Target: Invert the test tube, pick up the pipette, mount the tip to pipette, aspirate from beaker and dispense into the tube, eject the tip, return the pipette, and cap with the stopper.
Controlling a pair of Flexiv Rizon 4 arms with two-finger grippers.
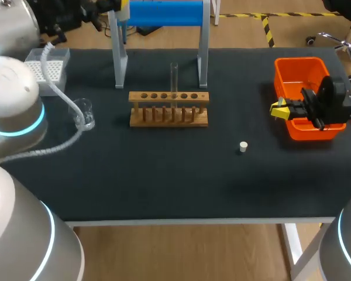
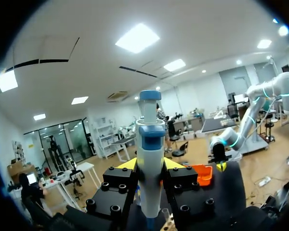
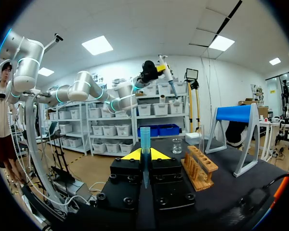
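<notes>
My left gripper is shut on the white and blue pipette, which stands upright between its fingers. It is raised high at the table's back left, next to the blue stand. My right gripper is shut on a blue pipette tip and sits at the left edge of the orange bin. A clear test tube stands upright in the wooden rack. The glass beaker is left of the rack. A white stopper lies in front of the rack, to its right.
A blue and grey pipette stand rises behind the rack. The white tip box is at the back left. An orange bin stands at the right. A white hose trails from my left arm past the beaker.
</notes>
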